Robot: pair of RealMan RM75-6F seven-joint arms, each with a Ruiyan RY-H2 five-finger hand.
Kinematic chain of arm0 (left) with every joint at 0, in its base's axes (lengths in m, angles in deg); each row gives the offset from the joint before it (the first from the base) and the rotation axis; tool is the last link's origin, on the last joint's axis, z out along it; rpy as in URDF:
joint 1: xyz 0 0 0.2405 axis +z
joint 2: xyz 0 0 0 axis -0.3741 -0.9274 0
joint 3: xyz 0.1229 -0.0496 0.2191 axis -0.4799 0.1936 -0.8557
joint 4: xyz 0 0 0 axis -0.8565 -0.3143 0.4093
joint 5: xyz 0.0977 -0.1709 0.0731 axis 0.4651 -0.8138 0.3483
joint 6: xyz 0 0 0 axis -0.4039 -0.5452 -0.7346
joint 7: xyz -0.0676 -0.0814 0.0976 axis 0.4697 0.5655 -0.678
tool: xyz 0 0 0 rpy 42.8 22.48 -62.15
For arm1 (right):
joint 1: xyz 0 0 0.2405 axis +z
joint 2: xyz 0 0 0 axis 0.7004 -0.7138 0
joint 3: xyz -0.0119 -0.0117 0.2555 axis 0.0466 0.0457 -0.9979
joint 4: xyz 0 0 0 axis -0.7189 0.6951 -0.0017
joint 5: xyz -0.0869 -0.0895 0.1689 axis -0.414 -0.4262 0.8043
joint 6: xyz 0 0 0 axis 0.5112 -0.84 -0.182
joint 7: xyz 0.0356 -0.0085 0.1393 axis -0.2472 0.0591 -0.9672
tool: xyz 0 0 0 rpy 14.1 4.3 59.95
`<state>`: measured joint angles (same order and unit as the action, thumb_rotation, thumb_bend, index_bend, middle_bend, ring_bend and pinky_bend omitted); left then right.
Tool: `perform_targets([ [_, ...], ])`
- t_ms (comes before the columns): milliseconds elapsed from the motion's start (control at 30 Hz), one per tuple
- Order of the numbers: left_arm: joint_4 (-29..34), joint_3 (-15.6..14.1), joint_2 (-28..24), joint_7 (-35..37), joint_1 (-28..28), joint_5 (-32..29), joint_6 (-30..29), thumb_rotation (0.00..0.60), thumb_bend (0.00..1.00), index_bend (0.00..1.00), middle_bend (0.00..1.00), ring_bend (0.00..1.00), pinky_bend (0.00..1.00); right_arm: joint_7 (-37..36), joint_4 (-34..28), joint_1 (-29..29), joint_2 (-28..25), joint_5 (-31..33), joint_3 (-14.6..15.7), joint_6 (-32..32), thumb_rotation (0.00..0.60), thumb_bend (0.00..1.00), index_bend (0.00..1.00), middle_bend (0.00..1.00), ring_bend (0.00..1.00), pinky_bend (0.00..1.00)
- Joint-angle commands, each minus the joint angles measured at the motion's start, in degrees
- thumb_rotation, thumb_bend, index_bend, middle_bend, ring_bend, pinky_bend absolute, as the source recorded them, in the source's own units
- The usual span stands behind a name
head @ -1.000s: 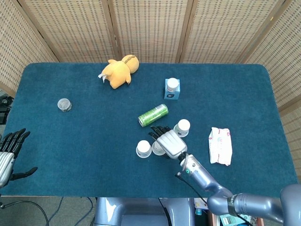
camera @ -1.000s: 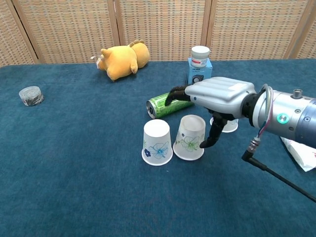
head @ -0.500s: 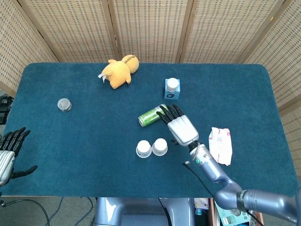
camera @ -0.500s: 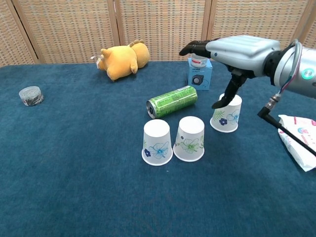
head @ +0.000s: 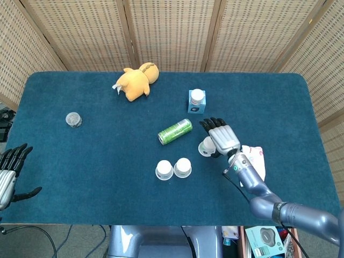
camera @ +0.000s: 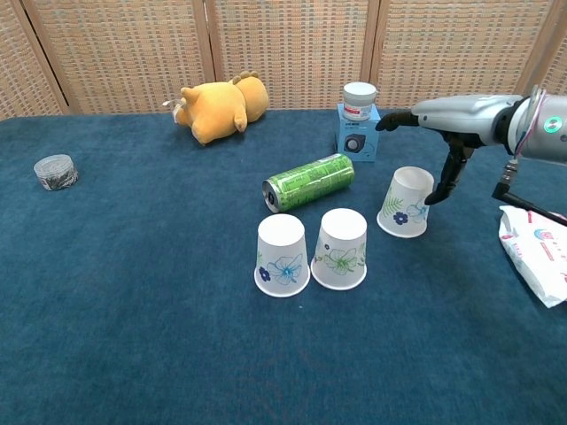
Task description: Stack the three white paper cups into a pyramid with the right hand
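Chest view shows the right hand [camera: 452,119] spread wide, holding nothing, over the third paper cup [camera: 407,203] (upside down). A green can [camera: 308,181] lies just behind the two paired cups [camera: 311,251]; a blue box [camera: 358,133] stands beyond.

Item count, table surface
Three white paper cups [camera: 283,255] [camera: 341,249] [camera: 407,203]; one green can [camera: 309,181]; one yellow plush toy [camera: 218,105]; one blue box [camera: 358,133] with one white jar [camera: 359,100] on top; one small round tin [camera: 56,172]; one wipes packet [camera: 534,265].
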<state>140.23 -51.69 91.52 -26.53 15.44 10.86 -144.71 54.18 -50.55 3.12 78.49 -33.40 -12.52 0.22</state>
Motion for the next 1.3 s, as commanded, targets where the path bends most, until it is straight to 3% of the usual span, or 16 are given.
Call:
perform_targets([
  [33, 0.03, 0.09, 0.01, -0.10, -0.06, -0.24, 0.18, 0.600, 0.17, 0.00, 0.00, 0.00, 0.00, -0.82, 1.09, 0.55, 0.23, 0.75, 0.52, 0.62, 0.600, 0.00, 0.11, 0.20, 0.09, 0.20],
  [167, 0.06, 0.11, -0.01, -0.10, -0.15, -0.41, 0.44, 0.600, 0.17, 0.00, 0.00, 0.00, 0.00, -2.64, 2.90, 0.83, 1.25, 0.34, 0.63, 0.53, 0.600, 0.01, 0.17, 0.27, 0.18, 0.32],
  [333, 0.10, 0.10, -0.09, 0.10, -0.15, -0.40, 0.44, 0.600, 0.17, 0.00, 0.00, 0.00, 0.00, -4.80, 5.53, 1.14, 2.60, -0.35, 0.97, 1.08, 0.600, 0.09, 0.30, 0.42, 0.35, 0.46],
  [500, 0.10, 0.11, -0.05, 0.05, -0.20, -0.56, 0.64, 0.600, 0.17, 0.00, 0.00, 0.00, 0.00, -6.28, 7.74, 1.47, 3.56, -0.37, 1.57, 2.14, 0.600, 0.14, 0.34, 0.46, 0.39, 0.48],
  [800, 0.16, 0.09, 0.08, -0.32, -0.31, -0.68, 0.93, 0.600, 0.17, 0.00, 0.00, 0.00, 0.00, -11.32, 9.04, 0.98, 4.86, -2.92, 1.16, 1.42, 0.600, 0.31, 0.52, 0.58, 0.48, 0.51],
  [967, 0.19, 0.05, 0.13, -0.47, -0.34, -0.65, 1.00, 0.600, 0.17, 0.00, 0.00, 0.00, 0.00, -13.39, 9.19, 0.75, 5.10, -4.87, 1.15, 0.78, 0.600, 0.34, 0.54, 0.59, 0.49, 0.51],
  [1100, 0.16, 0.06, 0.14, -0.38, -0.41, -0.75, 1.16, 0.600, 0.17, 0.00, 0.00, 0.00, 0.00, -14.56, 6.56, 0.46, 3.51, -5.57, 0.58, 0.16, 0.600, 0.34, 0.54, 0.59, 0.49, 0.51],
  [1300, 0.07, -0.04, 0.08, -0.04, -0.65, -0.64, 1.64, 0.600, 0.17, 0.00, 0.00, 0.00, 0.00, -15.39, -5.21, -0.63, -3.51, -8.19, -1.77, -3.73, 0.600, 0.35, 0.54, 0.59, 0.49, 0.51],
])
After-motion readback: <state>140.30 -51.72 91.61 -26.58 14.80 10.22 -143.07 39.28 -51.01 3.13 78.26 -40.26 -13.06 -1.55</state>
